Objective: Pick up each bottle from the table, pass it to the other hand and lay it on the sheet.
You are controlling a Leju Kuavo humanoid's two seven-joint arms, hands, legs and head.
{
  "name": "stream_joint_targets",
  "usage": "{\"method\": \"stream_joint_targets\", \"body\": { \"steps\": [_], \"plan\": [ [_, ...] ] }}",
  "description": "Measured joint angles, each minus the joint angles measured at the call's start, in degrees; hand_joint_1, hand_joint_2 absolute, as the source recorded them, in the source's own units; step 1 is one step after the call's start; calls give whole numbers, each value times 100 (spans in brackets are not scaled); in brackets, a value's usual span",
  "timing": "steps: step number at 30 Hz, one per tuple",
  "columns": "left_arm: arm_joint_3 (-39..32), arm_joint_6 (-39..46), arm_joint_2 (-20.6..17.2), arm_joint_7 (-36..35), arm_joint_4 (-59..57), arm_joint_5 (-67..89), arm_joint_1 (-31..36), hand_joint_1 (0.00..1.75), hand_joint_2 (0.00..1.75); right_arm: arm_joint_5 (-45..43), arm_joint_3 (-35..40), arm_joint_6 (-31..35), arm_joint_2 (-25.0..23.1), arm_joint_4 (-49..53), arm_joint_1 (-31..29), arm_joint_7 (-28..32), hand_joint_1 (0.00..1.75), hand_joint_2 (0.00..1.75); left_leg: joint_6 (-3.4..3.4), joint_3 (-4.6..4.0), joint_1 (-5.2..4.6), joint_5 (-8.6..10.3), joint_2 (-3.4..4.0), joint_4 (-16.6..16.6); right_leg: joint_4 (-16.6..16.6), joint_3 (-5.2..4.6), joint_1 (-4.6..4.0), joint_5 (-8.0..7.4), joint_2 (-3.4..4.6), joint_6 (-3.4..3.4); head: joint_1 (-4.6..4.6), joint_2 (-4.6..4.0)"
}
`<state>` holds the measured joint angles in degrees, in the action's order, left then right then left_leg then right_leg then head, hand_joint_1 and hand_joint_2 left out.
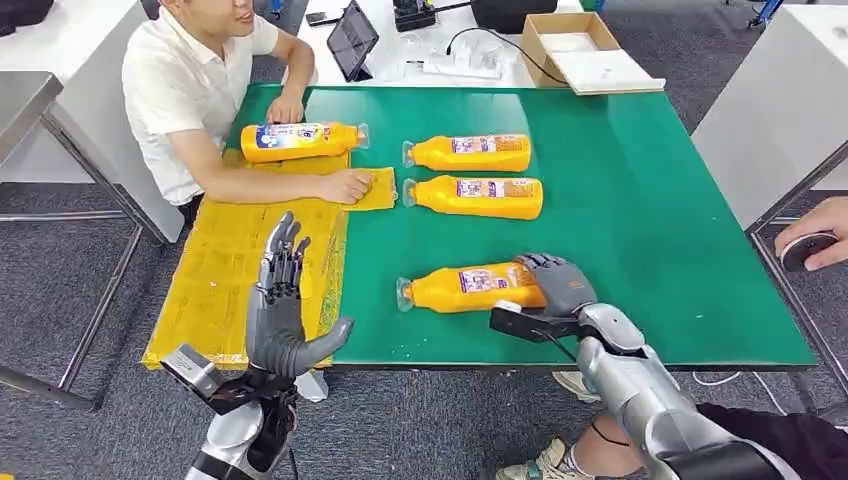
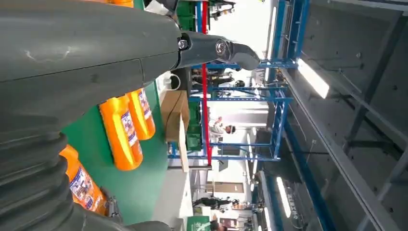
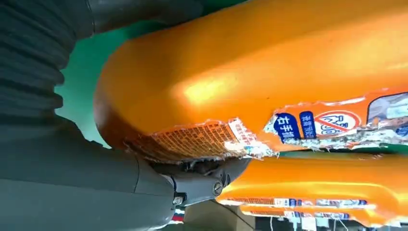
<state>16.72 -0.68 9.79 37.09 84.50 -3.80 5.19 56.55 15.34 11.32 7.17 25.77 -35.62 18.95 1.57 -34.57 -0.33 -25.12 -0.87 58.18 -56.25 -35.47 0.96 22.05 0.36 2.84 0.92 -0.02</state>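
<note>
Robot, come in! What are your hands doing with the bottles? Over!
Right hand wrapped on base of nearest bottle, bottle lying on table. Left hand open, raised over sheet. Person's hand rests on sheet.

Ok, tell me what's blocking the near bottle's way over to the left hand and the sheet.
Nothing visible. The right hand grips the near bottle, and only bare green table lies between it and the raised, open left hand above the yellow sheet. A person's hand rests on the sheet's far edge.

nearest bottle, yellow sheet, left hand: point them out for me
nearest bottle (image 1: 470,288), head view, on its label
yellow sheet (image 1: 215,270), head view, on a bare part
left hand (image 1: 280,315), head view, on the palm
</note>
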Motion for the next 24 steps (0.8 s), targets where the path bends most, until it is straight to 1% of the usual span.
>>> {"method": "stream_joint_targets", "body": {
  "steps": [3,6,10,18,21,24],
  "plan": [
    [0,-40,-2,15,-4,-46,1,0,175,-129,11,-162,2,-9,0,254,175,175,0,0,0,0,1,0,0,0,0,0,0,0,0,0],
    [2,-48,-9,20,-11,-52,-1,0,175,-280,46,-166,4,-9,18,361,175,175,0,0,0,0,1,0,0,0,0,0,0,0,2,0],
    [0,-50,-31,20,-11,-59,-2,0,175,-459,46,-164,-7,-9,49,392,175,175,0,1,0,0,1,0,0,0,0,0,0,0,0,0],
    [0,-53,-42,22,-11,-66,-2,0,175,-534,46,-153,-20,-9,58,387,175,175,0,0,0,0,1,0,0,0,0,0,0,0,0,0],
    [0,7,-42,33,-9,-151,-9,0,175,-781,44,22,-33,2,89,425,175,175,0,-1,0,0,0,0,-1,0,0,0,0,0,0,0],
    [-26,497,2,94,107,-223,-119,0,175,-1258,-44,424,-98,162,294,628,175,175,0,-6,0,0,-2,0,-2,0,0,0,-1,0,0,0]
  ]
}}
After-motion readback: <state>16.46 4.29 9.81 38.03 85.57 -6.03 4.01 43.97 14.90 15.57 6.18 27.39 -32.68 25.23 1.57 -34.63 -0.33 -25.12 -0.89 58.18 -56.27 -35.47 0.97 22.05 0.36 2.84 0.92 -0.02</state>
